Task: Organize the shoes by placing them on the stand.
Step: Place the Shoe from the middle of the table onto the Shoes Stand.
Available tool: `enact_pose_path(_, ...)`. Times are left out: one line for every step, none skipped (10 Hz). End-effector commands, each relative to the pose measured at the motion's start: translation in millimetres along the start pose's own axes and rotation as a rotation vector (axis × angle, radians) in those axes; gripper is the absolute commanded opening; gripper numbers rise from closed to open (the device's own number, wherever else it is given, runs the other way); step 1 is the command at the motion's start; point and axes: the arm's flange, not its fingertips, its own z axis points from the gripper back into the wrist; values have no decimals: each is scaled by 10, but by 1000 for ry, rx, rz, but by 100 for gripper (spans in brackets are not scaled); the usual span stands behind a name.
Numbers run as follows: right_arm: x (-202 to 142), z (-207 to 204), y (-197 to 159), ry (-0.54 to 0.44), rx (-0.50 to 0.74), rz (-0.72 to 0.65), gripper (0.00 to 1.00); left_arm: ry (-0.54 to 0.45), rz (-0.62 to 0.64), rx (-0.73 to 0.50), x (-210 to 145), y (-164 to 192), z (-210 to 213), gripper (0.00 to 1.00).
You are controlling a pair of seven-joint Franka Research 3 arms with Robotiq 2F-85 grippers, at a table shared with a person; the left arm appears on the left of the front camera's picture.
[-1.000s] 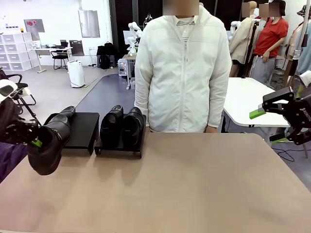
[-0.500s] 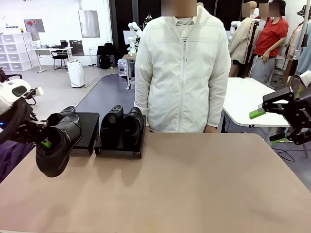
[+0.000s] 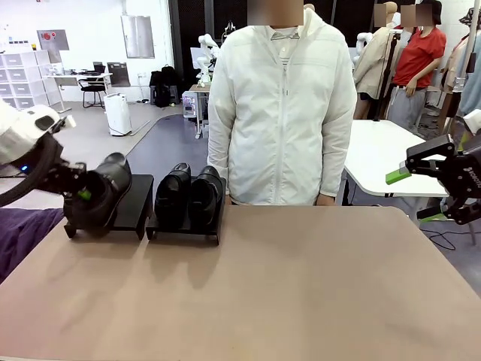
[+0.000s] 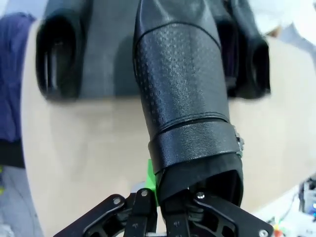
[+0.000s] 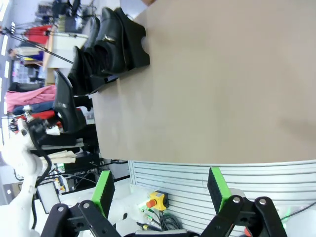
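My left gripper [image 3: 80, 195] is shut on the heel opening of a glossy black loafer [image 3: 104, 194], holding it toe-forward at the left black stand [image 3: 134, 201]. In the left wrist view the held shoe [image 4: 182, 94] reaches over the stand [image 4: 106, 59], with the gripper [image 4: 162, 201] clamped on its collar and another loafer [image 4: 58, 54] resting on the stand beside it. Two more loafers [image 3: 173, 195] [image 3: 205, 194] sit side by side on the right stand [image 3: 184, 230]. My right gripper [image 3: 415, 197] hangs open and empty off the table's right edge, and its own view shows it [image 5: 160, 190] open.
A person in a white jacket [image 3: 282, 105] stands at the far side of the tan table [image 3: 301, 286]. A purple cloth [image 3: 22, 235] lies off the table's left edge. A white table [image 3: 383, 154] stands behind on the right.
My left gripper has carried the loafer up and forward, from beside the table's left edge to the left stand. The right arm has not moved.
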Motion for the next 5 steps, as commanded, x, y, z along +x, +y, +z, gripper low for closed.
enact_pose_path(-2,16,3,6,19,-6,100,-36,-22,-62,657,92,-331,0)
enact_pose_path(-2,16,3,6,19,-6,100,-56,-11,-55,896,134,-532,0)
enact_pose_path(-2,16,3,6,19,-6,100,-114,-19,-8,1070,183,-725,0)
enact_pose_path(-2,16,3,6,19,-6,100,-168,-59,44,1206,260,-942,0)
enact_pose_path(-2,16,3,6,19,-6,100,-172,-67,31,1321,373,-1180,0)
